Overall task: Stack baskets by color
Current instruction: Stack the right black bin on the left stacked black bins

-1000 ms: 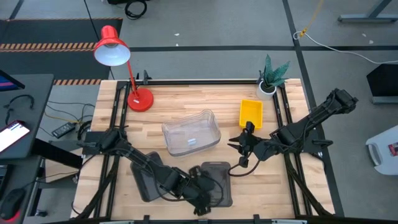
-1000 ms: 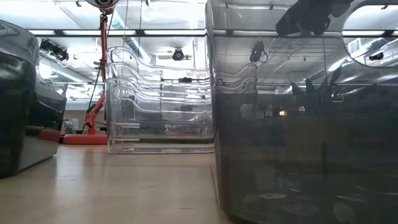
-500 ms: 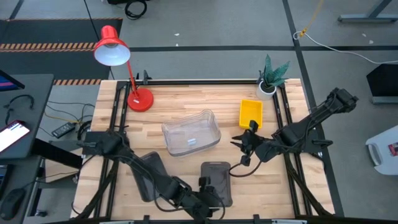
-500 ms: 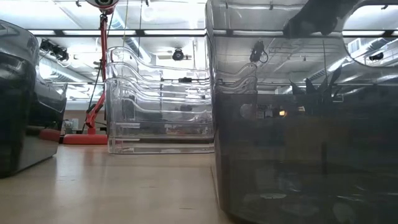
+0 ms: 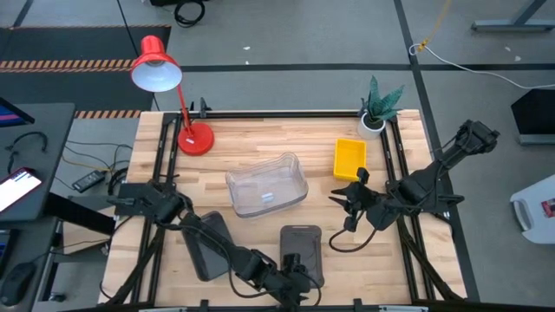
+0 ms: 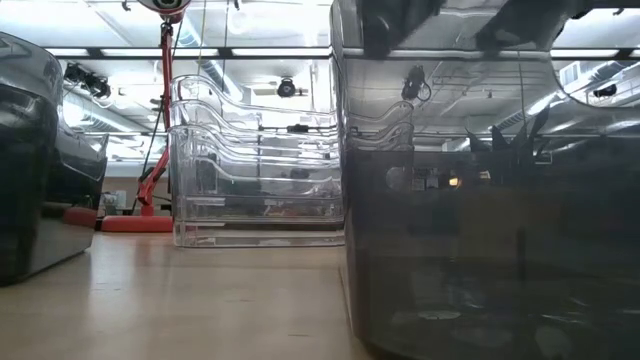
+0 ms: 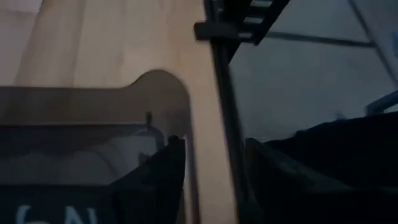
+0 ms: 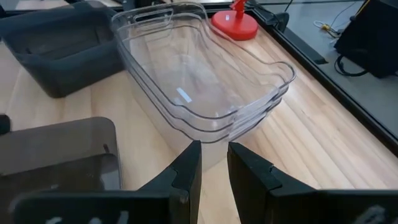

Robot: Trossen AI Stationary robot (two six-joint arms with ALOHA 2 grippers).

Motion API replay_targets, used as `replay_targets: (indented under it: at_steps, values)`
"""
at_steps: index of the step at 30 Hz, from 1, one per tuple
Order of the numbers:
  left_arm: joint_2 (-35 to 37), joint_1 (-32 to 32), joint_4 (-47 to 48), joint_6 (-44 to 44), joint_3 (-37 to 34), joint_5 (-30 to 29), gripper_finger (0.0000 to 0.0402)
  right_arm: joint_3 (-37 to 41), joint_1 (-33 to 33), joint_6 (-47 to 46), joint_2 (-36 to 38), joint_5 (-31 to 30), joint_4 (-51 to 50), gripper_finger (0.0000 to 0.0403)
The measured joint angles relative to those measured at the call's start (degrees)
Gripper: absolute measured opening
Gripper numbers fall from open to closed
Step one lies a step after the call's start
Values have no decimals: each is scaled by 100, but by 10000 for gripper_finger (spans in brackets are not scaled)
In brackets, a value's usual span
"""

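Wooden table [image 5: 234, 147] carries: yellow basket [image 5: 349, 158], clear baskets [image 5: 267, 185] (nested), two grey baskets [image 5: 302, 251], lamp [image 5: 194, 139], plant [image 5: 375, 115].

High view: mounted overhead, facing straight down, far enough to take in the whole wooden table [image 5: 260, 143], both arms and surrounding floor.

Low view: set at tabletop level, facing level across the table toward the room; a dark grey basket [image 6: 480, 200] stands right against the lens, filling the right half.

Left wrist view: close above the table edge, looking past a grey basket [image 7: 93, 143] corner to the floor.

Right wrist view: looks down the table toward the red lamp base [image 8: 235, 25].

Shared: the clear basket stack [image 8: 199, 74] appears in high [image 5: 267, 184], low [image 6: 255, 165] and right wrist views
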State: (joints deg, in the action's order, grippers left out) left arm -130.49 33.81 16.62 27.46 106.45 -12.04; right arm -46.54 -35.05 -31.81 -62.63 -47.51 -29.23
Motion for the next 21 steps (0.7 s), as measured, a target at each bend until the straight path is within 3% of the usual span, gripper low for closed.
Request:
replay_targets:
  at_steps: [12,21]
  values:
    - [-248,13,407,-174,0,-77,168,0,-101,-61,17,-138,-15,83]
    - [-243,15,558,-139,0,29,71,0,-101,-63,17,-125,6,83]
